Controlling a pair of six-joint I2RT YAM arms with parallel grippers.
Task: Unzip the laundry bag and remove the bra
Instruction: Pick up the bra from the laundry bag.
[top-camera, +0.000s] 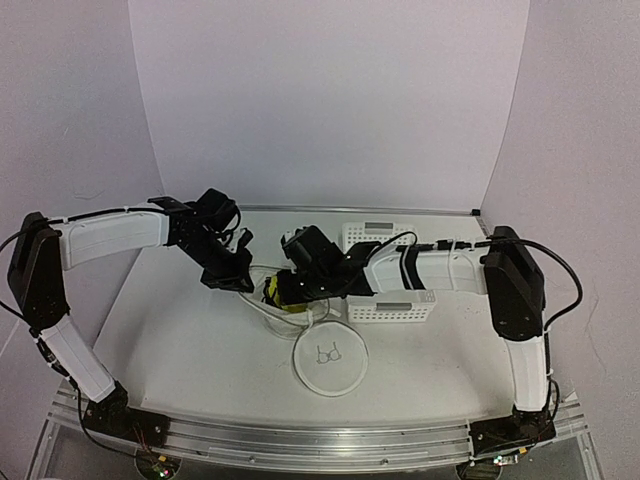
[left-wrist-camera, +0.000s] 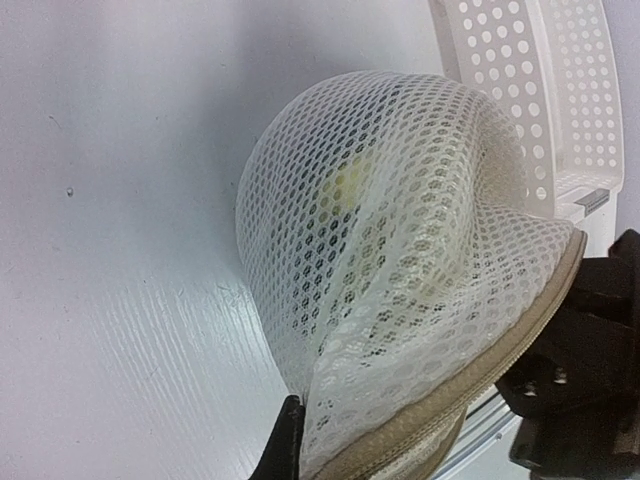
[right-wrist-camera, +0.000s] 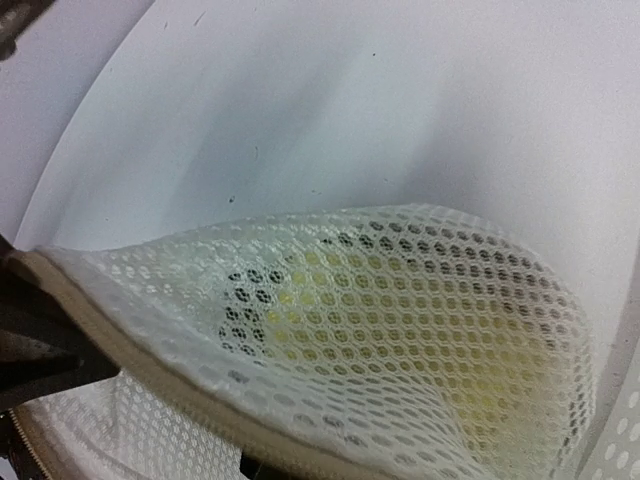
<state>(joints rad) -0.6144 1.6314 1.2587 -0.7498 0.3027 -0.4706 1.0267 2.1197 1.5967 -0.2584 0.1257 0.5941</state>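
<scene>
Two grips at the laundry bag (left-wrist-camera: 400, 250): left gripper (top-camera: 240, 280) clenched on its zipper rim, right gripper (top-camera: 290, 284) clenched on the yellow bra (top-camera: 271, 291) inside; perforated basket (top-camera: 395, 310) just beside.

Two arms reached inward, claws nearly meeting.
Left arm (top-camera: 110, 238) and right arm (top-camera: 440, 268) bent at raised elbows toward centre; left claw (top-camera: 232, 278) and right claw (top-camera: 287, 288) were both clamped shut, just apart.

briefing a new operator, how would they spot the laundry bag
On the table, look centre, toward the near edge. The laundry bag is the round white mesh case; unlike the rectangular perforated basket behind it, its flat face shows a small black bra drawing.
</scene>
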